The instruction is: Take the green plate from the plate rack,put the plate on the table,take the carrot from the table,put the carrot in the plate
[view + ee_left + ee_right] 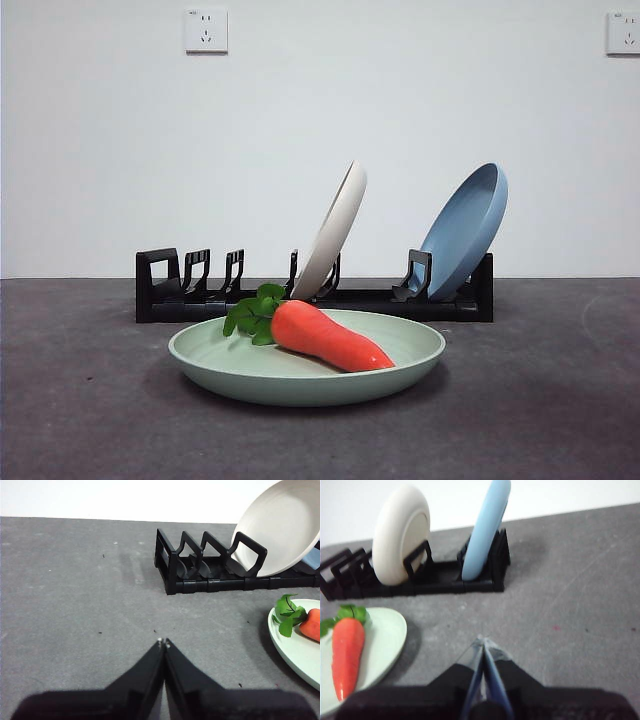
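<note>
Carrot (328,337) lies inside the green plate (400,372), which sits flat on the bench (90,420) in front of the plate rack (160,285), so you are looking at a finished placement, as far as I can judge. Its long axis runs across the plate, leaves toward the rack. From the left claw (164,642) the plate lies off to one side and a little ahead, only its edge showing; the jaws are pressed together and hold nothing. From the right claw (483,641) the plate lies off to the opposite side, just as near; those jaws are also together and empty. Neither claw touches plate or carrot. You probably need no further reach; keep both arms clear.
</note>
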{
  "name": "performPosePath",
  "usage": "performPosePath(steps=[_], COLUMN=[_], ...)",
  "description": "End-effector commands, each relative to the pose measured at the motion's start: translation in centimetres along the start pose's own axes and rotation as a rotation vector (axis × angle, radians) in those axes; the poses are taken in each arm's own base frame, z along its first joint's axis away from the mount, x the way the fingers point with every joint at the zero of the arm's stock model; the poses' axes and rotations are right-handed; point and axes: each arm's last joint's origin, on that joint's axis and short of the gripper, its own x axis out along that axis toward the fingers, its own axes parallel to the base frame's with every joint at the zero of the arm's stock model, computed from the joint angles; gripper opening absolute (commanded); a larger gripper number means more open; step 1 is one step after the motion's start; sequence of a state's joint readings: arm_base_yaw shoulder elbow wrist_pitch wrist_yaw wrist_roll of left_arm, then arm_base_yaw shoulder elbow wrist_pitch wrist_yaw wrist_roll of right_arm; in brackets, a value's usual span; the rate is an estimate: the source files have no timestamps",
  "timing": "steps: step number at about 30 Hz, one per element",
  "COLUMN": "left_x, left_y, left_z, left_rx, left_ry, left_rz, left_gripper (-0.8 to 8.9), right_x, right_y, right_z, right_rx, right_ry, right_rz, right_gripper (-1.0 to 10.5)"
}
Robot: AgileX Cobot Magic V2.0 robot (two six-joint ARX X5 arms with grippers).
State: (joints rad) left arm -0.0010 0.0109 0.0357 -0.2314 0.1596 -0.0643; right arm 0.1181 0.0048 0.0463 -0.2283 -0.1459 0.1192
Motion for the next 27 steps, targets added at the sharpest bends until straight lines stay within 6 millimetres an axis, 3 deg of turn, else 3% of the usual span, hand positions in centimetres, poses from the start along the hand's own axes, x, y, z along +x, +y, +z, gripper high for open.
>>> performPosePath(steps=[1,27], left_x=[0.07,0.07], left_y=[0.06,0.06], left_z=[-0.36,-0.36], left_rx=[-0.007,-0.007], left_ry=[0.017,0.017], left_rz=[0.003,0.003], left_gripper=[-0.03,-0.03], right_x=[0.11,0.14], right_y=[-0.07,-0.15], right_z=[-0.5,-0.63], right_rx=[-0.014,0.008], right_ry=[0.022,0.036], right_rz=[-0.004,-0.026], right_gripper=[0.0,0.0])
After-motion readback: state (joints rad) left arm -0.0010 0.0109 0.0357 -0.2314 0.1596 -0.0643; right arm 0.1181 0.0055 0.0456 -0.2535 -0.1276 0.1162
